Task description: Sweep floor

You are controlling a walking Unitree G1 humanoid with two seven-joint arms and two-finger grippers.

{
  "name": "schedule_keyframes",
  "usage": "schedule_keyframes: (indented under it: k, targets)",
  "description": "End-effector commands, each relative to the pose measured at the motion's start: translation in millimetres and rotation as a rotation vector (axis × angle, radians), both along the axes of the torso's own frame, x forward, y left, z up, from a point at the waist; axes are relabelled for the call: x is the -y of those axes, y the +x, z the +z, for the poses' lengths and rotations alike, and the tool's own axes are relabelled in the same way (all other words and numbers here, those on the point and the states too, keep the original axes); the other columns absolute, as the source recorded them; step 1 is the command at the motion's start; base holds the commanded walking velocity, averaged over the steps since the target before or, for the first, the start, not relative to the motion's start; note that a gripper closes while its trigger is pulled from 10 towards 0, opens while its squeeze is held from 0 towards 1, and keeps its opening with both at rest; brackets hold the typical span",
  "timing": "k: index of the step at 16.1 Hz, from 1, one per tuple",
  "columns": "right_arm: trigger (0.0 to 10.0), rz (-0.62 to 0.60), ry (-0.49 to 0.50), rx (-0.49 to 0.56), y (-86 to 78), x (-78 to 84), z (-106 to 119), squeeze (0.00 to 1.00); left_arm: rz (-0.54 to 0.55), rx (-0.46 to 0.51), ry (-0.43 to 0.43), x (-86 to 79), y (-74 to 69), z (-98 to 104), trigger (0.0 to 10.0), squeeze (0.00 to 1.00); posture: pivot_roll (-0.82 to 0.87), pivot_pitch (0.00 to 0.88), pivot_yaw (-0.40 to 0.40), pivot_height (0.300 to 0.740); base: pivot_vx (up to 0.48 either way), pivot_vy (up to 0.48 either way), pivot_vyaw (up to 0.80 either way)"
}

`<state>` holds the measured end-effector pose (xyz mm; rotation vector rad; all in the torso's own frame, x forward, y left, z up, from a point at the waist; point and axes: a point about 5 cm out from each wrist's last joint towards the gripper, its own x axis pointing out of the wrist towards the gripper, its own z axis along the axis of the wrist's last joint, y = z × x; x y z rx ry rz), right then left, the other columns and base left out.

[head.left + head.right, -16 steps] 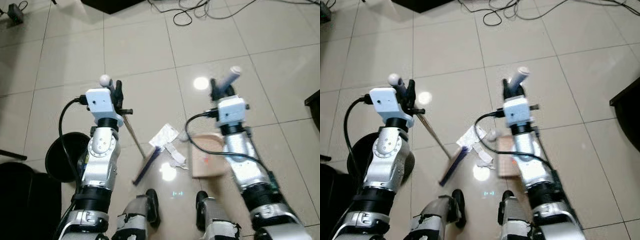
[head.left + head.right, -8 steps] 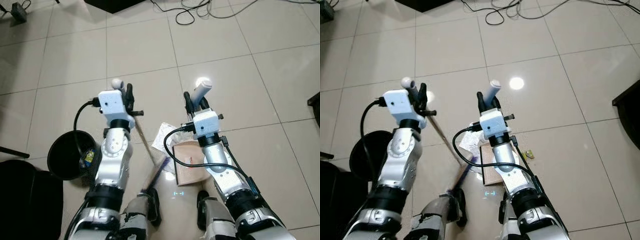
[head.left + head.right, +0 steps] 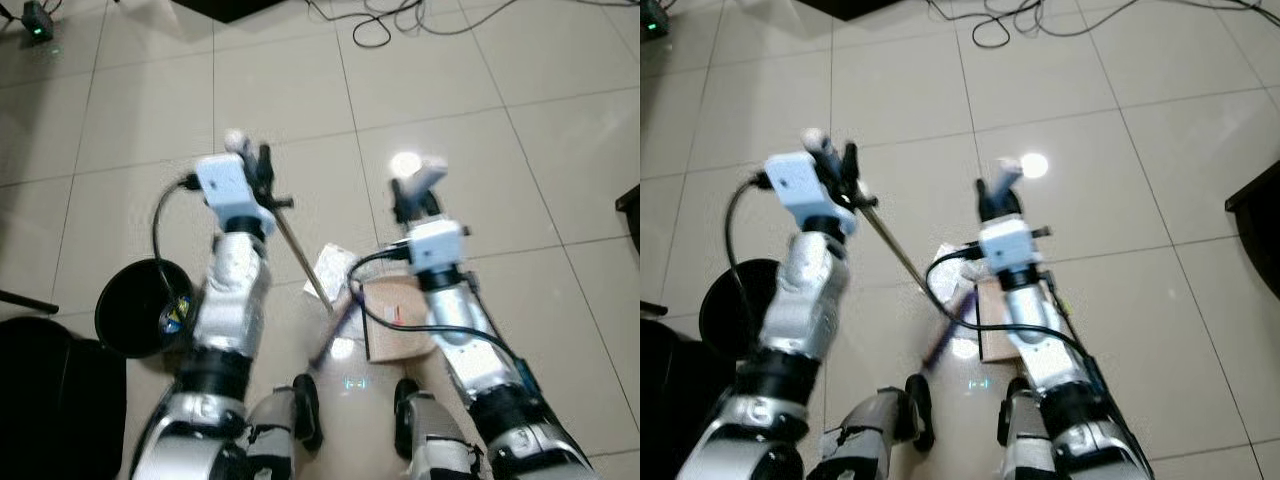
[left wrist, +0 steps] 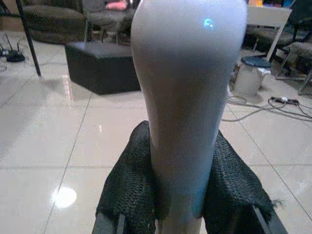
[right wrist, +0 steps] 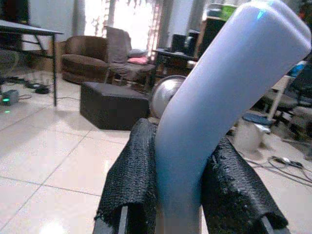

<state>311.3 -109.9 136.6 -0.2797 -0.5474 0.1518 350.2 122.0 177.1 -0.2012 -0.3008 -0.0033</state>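
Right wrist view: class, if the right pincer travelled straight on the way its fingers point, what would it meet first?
The right pincer is shut on the dustpan handle. Beyond it, the black ottoman seems first in line, with open tiled floor before it; depth is uncertain.

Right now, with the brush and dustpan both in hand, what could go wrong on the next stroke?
The paper scrap lies partly beside the dustpan, so a stroke might push it past the pan's edge rather than in. The broom, shut in the left gripper, has its head close to the robot's feet and may clip them. The bin stands near the left arm and could be knocked.
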Motion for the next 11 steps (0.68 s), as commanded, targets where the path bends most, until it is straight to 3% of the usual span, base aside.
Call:
schedule_keyframes:
  k: [1, 4, 9, 11]
  targets:
    - [10.0, -0.002, 0.032, 0.006, -4.6, 2.4, 3, 0.00, 0.016, 0.047, 0.009, -8.9, -0.3, 6, 10.0, 0.00, 0.05, 0.367, 0.117, 0.740, 0.000, 0.000, 0.00]
    - [10.0, -0.002, 0.028, -0.017, -8.3, 11.9, 4, 0.00, 0.061, 0.025, 0.086, -24.0, 4.8, 1, 10.0, 0.00, 0.06, 0.364, 0.110, 0.740, 0.000, 0.000, 0.00]
    - [10.0, 0.001, -0.026, 0.007, -11.1, 14.2, 15, 0.00, 0.058, -0.023, 0.187, -26.8, 3.9, -19, 10.0, 0.00, 0.05, 0.363, 0.110, 0.740, 0.000, 0.000, 0.00]
    - [10.0, -0.006, -0.051, 0.005, -11.3, 13.8, 14, 0.00, 0.064, -0.049, 0.175, -26.8, 2.7, -28, 10.0, 0.00, 0.05, 0.359, 0.105, 0.740, 0.000, 0.000, 0.00]
